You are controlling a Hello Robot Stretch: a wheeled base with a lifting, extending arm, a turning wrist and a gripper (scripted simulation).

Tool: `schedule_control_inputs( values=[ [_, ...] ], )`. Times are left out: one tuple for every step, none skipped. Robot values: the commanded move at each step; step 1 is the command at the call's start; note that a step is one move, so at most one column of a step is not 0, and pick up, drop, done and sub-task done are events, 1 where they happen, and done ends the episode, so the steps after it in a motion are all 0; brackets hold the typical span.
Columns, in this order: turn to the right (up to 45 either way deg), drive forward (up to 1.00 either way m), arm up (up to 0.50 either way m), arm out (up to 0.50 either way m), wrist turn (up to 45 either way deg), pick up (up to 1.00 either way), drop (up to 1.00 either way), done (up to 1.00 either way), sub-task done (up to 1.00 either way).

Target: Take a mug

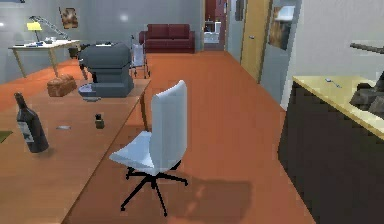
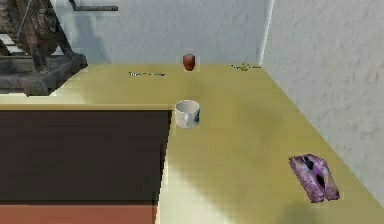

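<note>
Arm side view, near end of the yellow surface [image 2: 250, 130]: a flat purple item [image 2: 316, 177], detail too small to read. A dark panel [image 2: 80, 150] sits below the surface's inner corner.

The mug [image 2: 187, 112] stands upright on the surface right at that inner corner, well apart from the purple item. It is white and short, rim up, with a dark mark on its side. The handle can't be made out.

Further back, near the wall: a small red thing [image 2: 189, 62] with two thin items [image 2: 146, 74] either side of it, unidentifiable. A dark bulky object [image 2: 35, 50] at far left is cut off by the picture's edges.

Forward view: a dark bottle [image 1: 30, 125] on a brown surface [image 1: 60, 170], with a white office chair [image 1: 155, 140] just beside it. A bulky grey machine-like object is behind, on the far end of the brown surface, and a red sofa [image 1: 168, 38] stands at the far wall.

Tool state: cannot tell.
</note>
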Motion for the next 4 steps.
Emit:
schedule_control_inputs(
  values=[
    [0.0, 0.0, 0.5, 0.0, 0.0, 0.0, 0.0, 0.0, 0.0],
    [0.0, 0.0, 0.38, 0.0, 0.0, 0.0, 0.0, 0.0, 0.0],
    [0.0, 0.0, 0.0, 0.34, 0.0, 0.0, 0.0, 0.0, 0.0],
    [0.0, 0.0, 0.0, 0.0, 45.0, 0.0, 0.0, 0.0, 0.0]
  ],
)
